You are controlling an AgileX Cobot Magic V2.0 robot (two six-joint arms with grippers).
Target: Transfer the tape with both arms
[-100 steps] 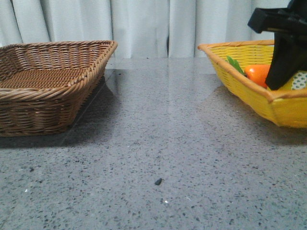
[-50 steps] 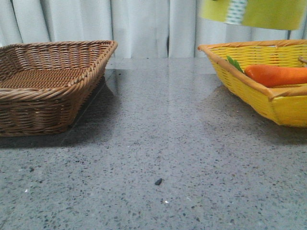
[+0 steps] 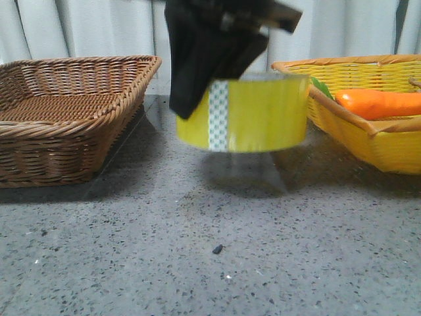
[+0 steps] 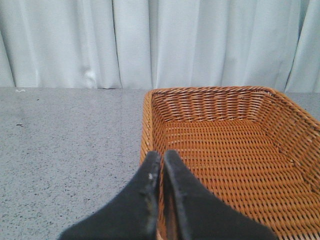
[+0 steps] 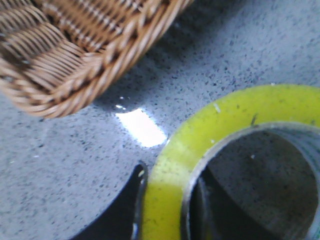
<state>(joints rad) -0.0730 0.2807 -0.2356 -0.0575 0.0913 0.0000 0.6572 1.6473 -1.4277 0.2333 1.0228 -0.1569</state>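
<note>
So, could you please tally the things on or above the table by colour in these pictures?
Yellow: 2, the tape and the yellow basket
Brown: 1, the brown wicker basket
Orange: 1, the carrot
Total: 4

Brown basket (image 3: 66,112) sits left on the table (image 3: 217,263); yellow basket (image 3: 368,131) right, carrot (image 3: 375,103) in it. Tape (image 3: 247,112) hangs between the baskets above the table, right gripper (image 3: 210,59) on top. Left gripper (image 4: 161,200) over the brown basket's rim.
</note>
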